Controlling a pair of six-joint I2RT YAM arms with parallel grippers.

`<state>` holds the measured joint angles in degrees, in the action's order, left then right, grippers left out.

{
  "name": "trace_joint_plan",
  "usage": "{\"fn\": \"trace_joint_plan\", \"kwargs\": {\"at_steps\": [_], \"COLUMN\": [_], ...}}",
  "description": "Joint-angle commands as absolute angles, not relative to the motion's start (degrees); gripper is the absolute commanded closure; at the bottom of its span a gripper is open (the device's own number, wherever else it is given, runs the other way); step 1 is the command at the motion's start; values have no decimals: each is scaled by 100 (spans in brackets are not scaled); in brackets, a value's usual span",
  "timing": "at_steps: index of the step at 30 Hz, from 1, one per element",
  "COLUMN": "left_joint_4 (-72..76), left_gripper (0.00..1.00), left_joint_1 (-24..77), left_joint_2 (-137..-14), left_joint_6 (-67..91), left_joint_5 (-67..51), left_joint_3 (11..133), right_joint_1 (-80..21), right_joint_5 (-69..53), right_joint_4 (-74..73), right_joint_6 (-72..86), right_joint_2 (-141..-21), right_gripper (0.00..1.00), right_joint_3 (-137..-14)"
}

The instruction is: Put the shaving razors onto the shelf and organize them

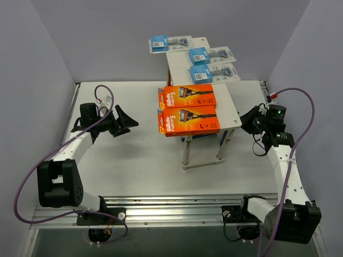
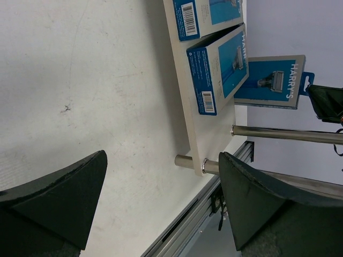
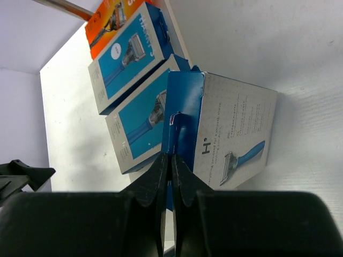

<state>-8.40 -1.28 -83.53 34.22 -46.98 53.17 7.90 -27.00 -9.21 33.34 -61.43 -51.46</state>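
On shelf (image 1: 229, 107), orange boxes (image 1: 187, 97); left fingers (image 2: 59, 198) spread; right fingers (image 3: 155, 187) together

Top external: high behind the near edge of the desk (image 1: 139, 155), looking down; wrist views — low, close — face the shelf (image 1: 229, 107) from left and right edges, sharing its blue boxes (image 2: 220, 64).

bright, even light from above. the shelf (image 1: 226, 104) throws a soft shadow on the pale worktop (image 1: 139, 155). in its wrist view the left pincer (image 2: 163, 156), close to the lens, looks dark and slightly soft.
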Motion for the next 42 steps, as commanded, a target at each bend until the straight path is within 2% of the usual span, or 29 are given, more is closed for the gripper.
{"fn": "trace_joint_plan", "kwargs": {"at_steps": [1, 7, 26, 42], "left_joint_4": [-773, -1011, -1116, -1151], "left_gripper": [6, 6, 6, 6], "left_joint_1": [-176, -141, -132, -132], "left_joint_2": [-8341, -8244, -8306, -8297], "left_joint_6": [3261, 3050, 3015, 3015], "left_joint_5": [-4816, -4606, -4623, -4641], "left_joint_3": [5353, 5388, 5414, 5414], "right_joint_1": [817, 852, 782, -378], "right_joint_5": [-2795, -2742, -3243, -2505], "right_joint_4": [-958, -1072, -1467, -1538], "right_joint_6": [3366, 3375, 2874, 2839], "right_joint_2": [-5889, -5810, -5247, -5361], "right_gripper": [100, 100, 100, 100], "right_joint_3": [-5739, -6038, -5748, -5994]}}
